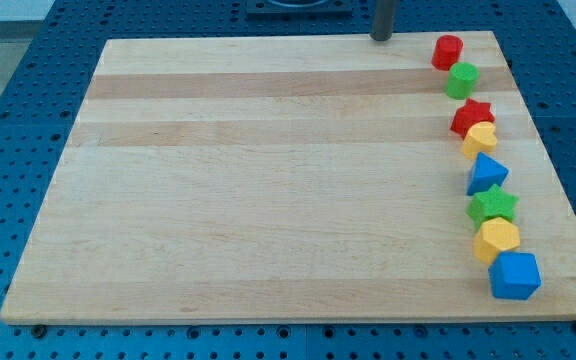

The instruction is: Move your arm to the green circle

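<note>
At view's top edge: my tip (382,37) touching board (268,180), rod cut off above | green circle (461,79) rightward, well apart, round, no long axis, beside red block (447,51)

**Eight blocks lined down the board's right side**

A wooden board (268,180) lies on a blue perforated table (28,60). At the board's 1 o'clock sits a red block (447,51), round. Down toward 3 o'clock, below a green circle, a red star (472,116) touches a yellow heart (480,139); a blue triangle (486,174) follows. Toward 5 o'clock come a green star (493,205), a yellow hexagon (496,240) and a blue block (514,275).
</note>
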Available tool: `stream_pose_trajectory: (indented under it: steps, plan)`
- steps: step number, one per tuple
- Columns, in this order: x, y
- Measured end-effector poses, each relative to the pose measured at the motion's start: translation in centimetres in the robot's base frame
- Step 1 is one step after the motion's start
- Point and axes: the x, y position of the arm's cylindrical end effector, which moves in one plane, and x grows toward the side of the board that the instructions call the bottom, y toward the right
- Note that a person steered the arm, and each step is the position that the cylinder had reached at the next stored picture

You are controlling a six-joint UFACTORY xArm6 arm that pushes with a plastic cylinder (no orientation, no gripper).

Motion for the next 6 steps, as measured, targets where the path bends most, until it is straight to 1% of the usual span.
stream_pose_trajectory:
  steps: [1,2,3,4,5,6]
  plan:
    - [0.0,0.9]
    - [0.0,6.0]
    - [0.0,9.3]
    - [0.0,10.1]
    - [1.4,13.9]
    - [3.4,13.9]
